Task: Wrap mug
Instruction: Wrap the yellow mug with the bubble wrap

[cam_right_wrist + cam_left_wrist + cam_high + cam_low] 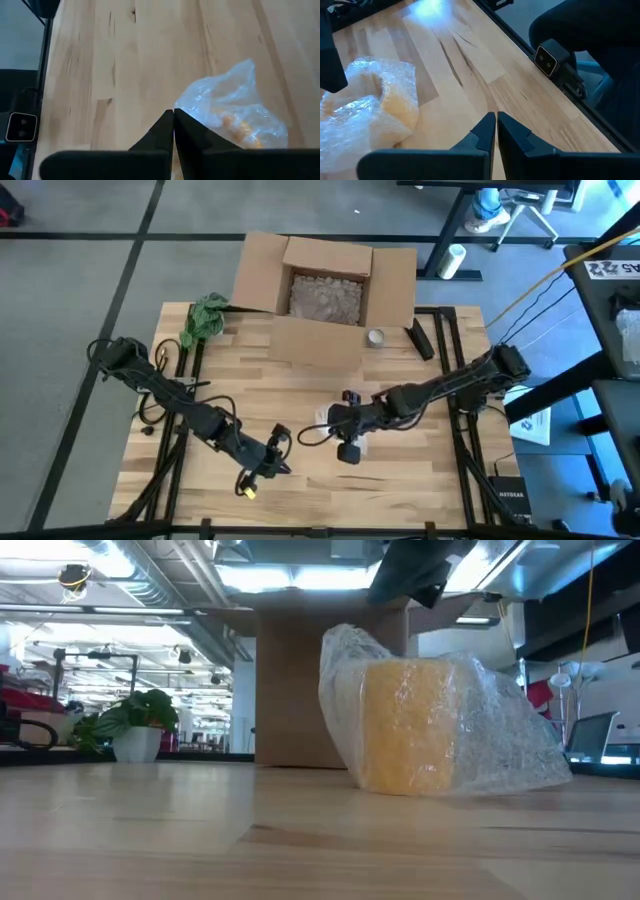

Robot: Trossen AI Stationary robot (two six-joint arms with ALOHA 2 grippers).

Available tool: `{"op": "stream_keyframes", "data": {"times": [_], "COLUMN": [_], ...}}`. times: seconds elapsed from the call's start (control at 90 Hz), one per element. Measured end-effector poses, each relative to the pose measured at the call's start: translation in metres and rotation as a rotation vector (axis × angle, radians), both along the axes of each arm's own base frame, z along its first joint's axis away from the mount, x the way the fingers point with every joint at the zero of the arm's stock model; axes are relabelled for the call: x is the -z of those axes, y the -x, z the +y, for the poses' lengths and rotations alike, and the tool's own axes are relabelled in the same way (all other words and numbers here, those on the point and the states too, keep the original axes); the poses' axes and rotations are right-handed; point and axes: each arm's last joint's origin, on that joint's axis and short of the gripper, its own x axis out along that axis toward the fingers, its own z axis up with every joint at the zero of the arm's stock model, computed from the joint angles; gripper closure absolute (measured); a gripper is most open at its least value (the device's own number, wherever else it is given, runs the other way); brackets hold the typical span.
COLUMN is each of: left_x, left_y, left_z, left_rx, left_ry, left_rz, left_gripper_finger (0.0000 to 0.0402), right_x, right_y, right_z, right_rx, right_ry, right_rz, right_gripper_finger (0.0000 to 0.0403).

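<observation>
wooden tabletop (150,840) holds a yellow mug (410,725) already bundled in bubble wrap (500,730); left gripper (496,131) and right gripper (173,125) hover pinched together, wrapping seemingly finishing; tucking loose ends likely comes next.

yellow mug (413,725), clear bubble wrap (500,730), brown box (325,290)

A yellow mug (412,725) in clear bubble wrap (500,730) rests on the table (200,840).
</observation>
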Motion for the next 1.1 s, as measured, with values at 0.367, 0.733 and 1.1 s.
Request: {"op": "stream_keyframes", "data": {"times": [0.367, 0.733, 1.1], "left_x": [0.000, 0.000, 0.000], "left_y": [0.000, 0.000, 0.000], "left_z": [0.000, 0.000, 0.000], "left_rx": [-0.001, -0.005, -0.006], "left_ry": [0.002, 0.007, 0.009], "left_rz": [-0.001, 0.001, -0.001], "left_gripper_finger": [0.0402, 0.0402, 0.0402], "right_x": [0.027, 0.040, 0.067], "right_y": [-0.013, -0.018, -0.023], "right_z": [0.003, -0.014, -0.021], "right_rx": [-0.028, 0.032, 0.036], "right_ry": [-0.008, 0.028, 0.012], "right_rz": [0.064, 0.125, 0.208], "right_gripper_finger": [0.0403, 0.0403, 0.0403]}}
